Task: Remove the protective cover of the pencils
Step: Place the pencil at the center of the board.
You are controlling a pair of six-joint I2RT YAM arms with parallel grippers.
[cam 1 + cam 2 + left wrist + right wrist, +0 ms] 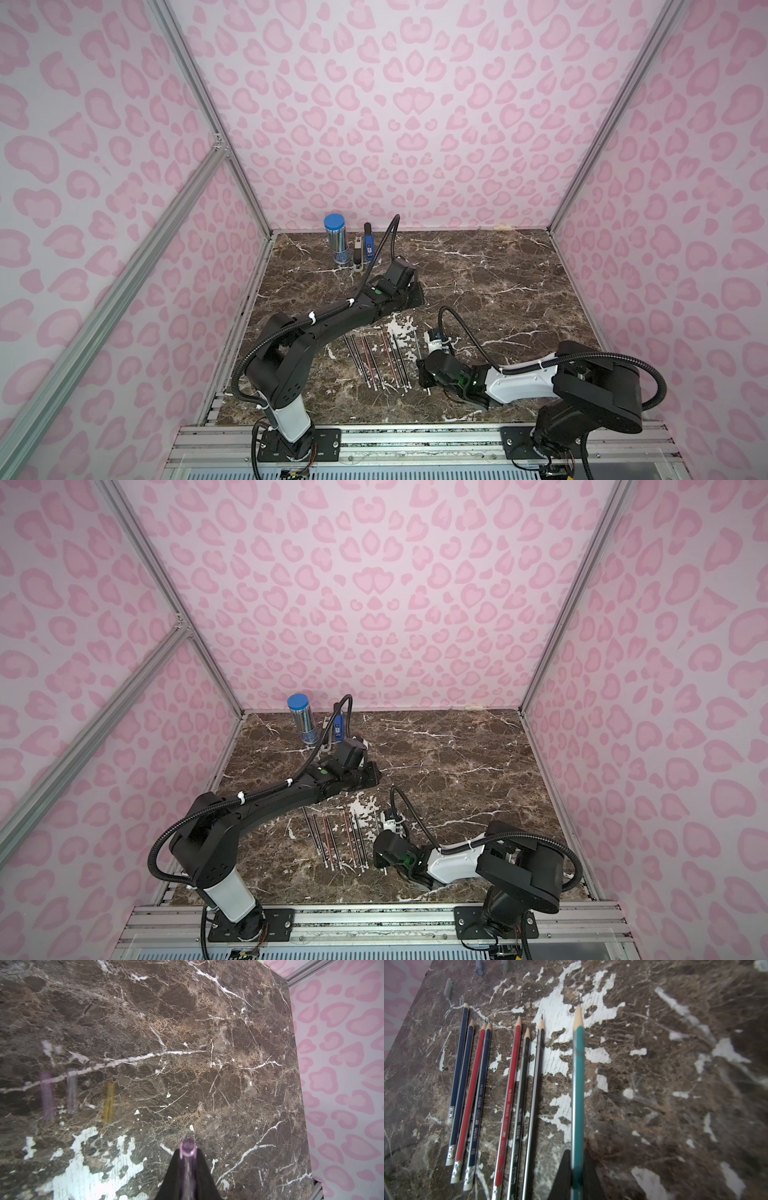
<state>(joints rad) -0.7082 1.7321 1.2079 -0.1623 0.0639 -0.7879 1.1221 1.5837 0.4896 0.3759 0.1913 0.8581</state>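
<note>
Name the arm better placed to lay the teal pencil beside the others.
Right. The right tool is shut on the teal pencil, just beside the loose pencils. The left tool is farther back, shut on a purple cover.

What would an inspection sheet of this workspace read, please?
Surface: brown marble table with white patches.
Job's things: seven pencils lie in a row, tips bare; green pencil and purple cap are held; loose caps lie on the table.
Clutter: blue-lidded tube and small items beside it, at the far edge.
Claws: left claw shut on the purple cap; right claw shut on the green pencil.
Cables: a black hose arches over each arm.
Surroundings: pink spotted walls, metal frame.
</note>
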